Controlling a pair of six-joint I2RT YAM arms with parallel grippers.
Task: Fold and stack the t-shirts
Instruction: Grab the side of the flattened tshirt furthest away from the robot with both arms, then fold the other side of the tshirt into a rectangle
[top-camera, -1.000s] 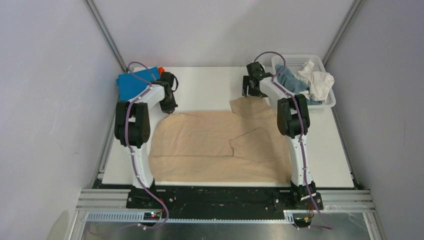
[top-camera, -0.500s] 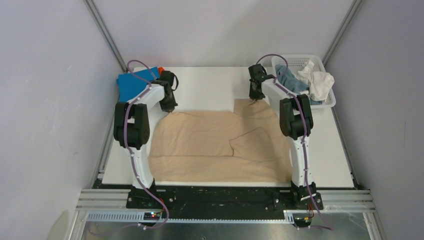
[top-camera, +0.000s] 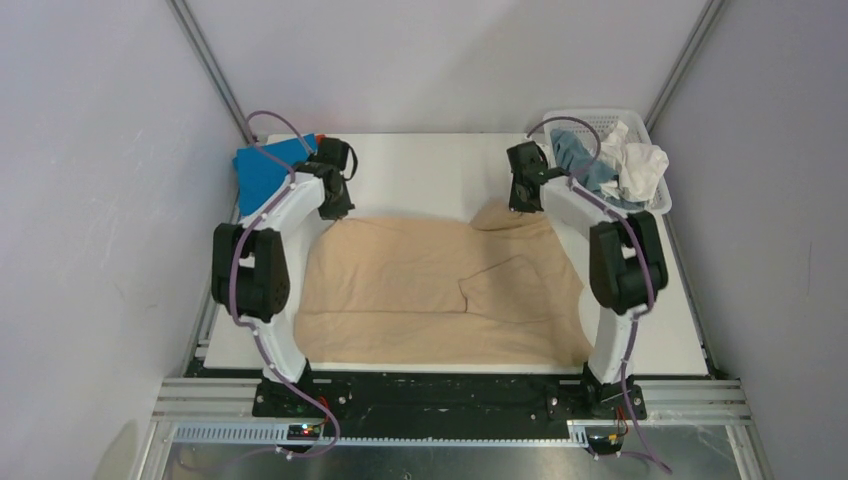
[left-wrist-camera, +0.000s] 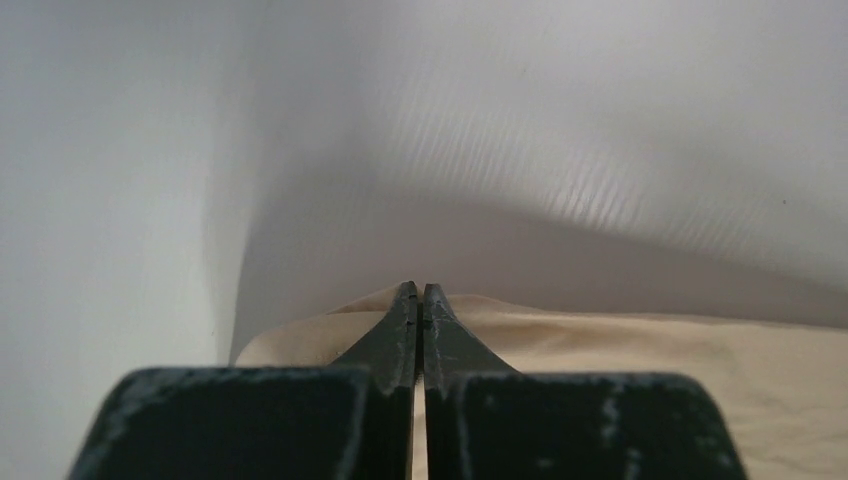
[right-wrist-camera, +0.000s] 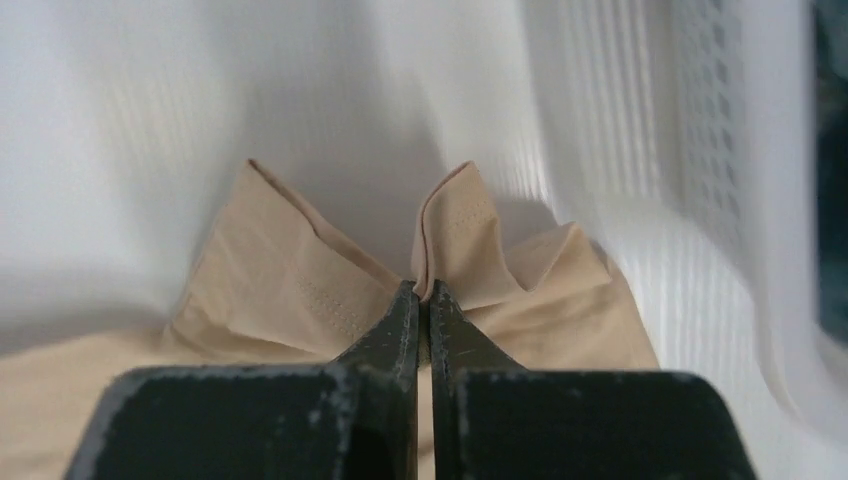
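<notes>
From above, the beige t-shirt (top-camera: 440, 290) is seen spread across the middle of the desk (top-camera: 420, 165). Its far-left corner is met by the left gripper (top-camera: 338, 212) and its far-right corner by the right gripper (top-camera: 518, 205). A blue t-shirt (top-camera: 262, 172) is laid at the desk's far-left corner. A white t-shirt (top-camera: 636, 165) and a grey-blue t-shirt (top-camera: 585, 160) are heaped in the basket (top-camera: 657, 207) at the far-right corner.

In the left wrist view, the jaws are pressed together with the beige hem drawn up to their tips. Only a thin edge appears caught, so it could slip out once the cloth is lifted.

In the right wrist view, a puckered fold is pinched just beside the basket wall. The fold could be skewed by an uneven pull.
</notes>
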